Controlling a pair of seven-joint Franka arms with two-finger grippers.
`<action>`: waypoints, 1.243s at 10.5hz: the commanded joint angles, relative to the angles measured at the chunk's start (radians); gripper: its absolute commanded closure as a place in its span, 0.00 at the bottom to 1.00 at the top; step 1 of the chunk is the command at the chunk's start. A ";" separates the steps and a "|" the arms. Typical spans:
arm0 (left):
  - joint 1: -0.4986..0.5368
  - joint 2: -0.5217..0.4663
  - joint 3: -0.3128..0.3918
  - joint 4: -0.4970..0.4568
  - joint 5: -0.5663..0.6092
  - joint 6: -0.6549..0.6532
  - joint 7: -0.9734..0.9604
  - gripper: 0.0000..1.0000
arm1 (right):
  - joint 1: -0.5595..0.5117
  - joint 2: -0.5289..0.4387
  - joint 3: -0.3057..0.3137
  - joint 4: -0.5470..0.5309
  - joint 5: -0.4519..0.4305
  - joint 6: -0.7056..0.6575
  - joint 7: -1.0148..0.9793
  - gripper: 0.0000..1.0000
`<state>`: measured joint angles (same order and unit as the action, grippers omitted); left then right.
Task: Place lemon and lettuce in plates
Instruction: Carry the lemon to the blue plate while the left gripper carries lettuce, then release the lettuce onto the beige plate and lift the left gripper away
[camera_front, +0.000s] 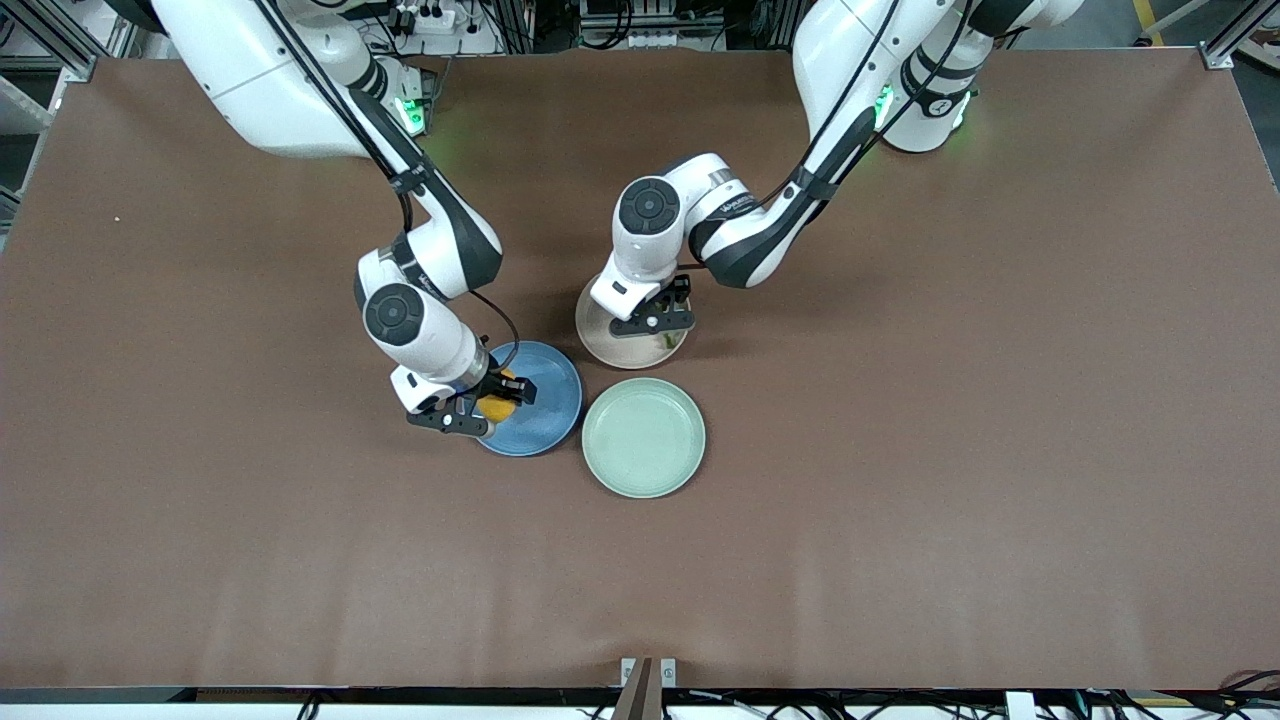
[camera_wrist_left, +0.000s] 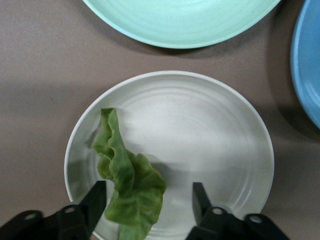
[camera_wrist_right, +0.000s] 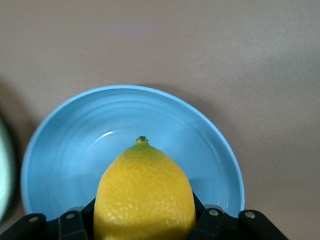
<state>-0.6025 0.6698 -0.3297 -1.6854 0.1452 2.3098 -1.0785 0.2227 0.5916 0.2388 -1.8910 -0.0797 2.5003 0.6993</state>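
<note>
The lemon (camera_wrist_right: 145, 195) is yellow with a greenish tip. It is clamped in my right gripper (camera_wrist_right: 145, 210), which is shut on it over the blue plate (camera_wrist_right: 65, 150). In the front view the right gripper (camera_front: 488, 405) holds the lemon (camera_front: 497, 408) above the blue plate (camera_front: 550, 395). The lettuce (camera_wrist_left: 127, 185) lies on the beige plate (camera_wrist_left: 210, 130). My left gripper (camera_wrist_left: 150, 192) is open just above it, one finger on each side of the leaf. In the front view the left gripper (camera_front: 660, 318) covers much of the beige plate (camera_front: 600, 335), and only a bit of lettuce (camera_front: 668, 342) shows.
A pale mint-green plate (camera_front: 643, 437) holds nothing. It sits beside the blue plate and nearer the front camera than the beige plate. It also shows in the left wrist view (camera_wrist_left: 185, 20). The three plates stand close together on the brown table (camera_front: 950, 450).
</note>
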 joint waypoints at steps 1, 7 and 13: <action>0.009 -0.032 0.033 0.009 0.051 -0.010 -0.015 0.00 | 0.003 0.048 0.017 0.033 -0.061 -0.005 0.072 1.00; 0.232 -0.102 0.057 0.015 0.059 -0.072 0.233 0.00 | 0.012 0.062 0.034 0.033 -0.123 -0.005 0.112 0.12; 0.423 -0.125 0.058 0.015 0.060 -0.099 0.463 0.00 | 0.009 0.053 0.043 0.085 -0.155 -0.040 0.158 0.00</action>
<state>-0.2124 0.5705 -0.2611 -1.6560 0.1787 2.2424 -0.6545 0.2357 0.6395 0.2693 -1.8403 -0.2089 2.4932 0.8147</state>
